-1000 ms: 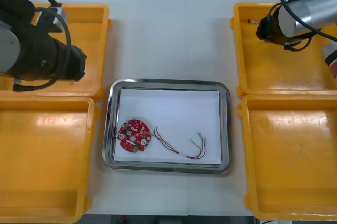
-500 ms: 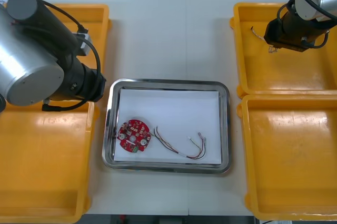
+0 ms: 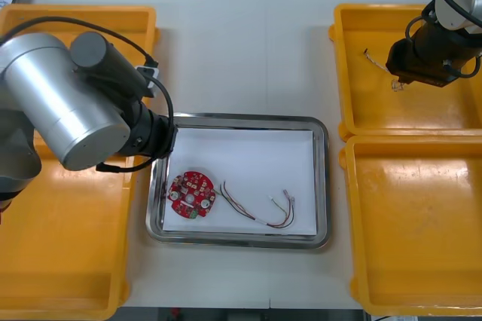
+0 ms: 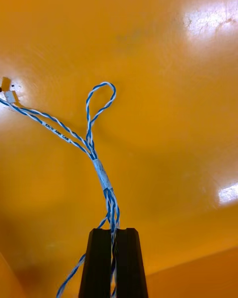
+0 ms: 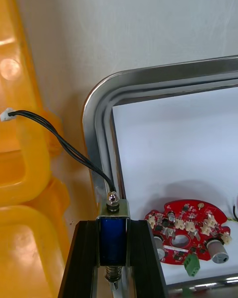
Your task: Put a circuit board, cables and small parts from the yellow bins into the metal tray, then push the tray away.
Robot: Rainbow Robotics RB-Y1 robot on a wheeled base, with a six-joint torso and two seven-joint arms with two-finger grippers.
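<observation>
The left gripper (image 5: 113, 226) squeezes a small metal part (image 5: 113, 241) with a black cable (image 5: 64, 144), just over the left rim of the tray (image 3: 326, 185). The right gripper (image 4: 113, 234) pinches a blue and white cable (image 4: 91, 129) over the far bin (image 3: 376, 110) right of the tray. The cable's lower end is cut off. A red board (image 3: 192, 194) lies in the tray.

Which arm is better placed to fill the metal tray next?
Left. The left arm's fingers hold a small metal part at the metal tray's rim; the right arm's fingers hold a twisted blue and white cable over a yellow bin.
</observation>
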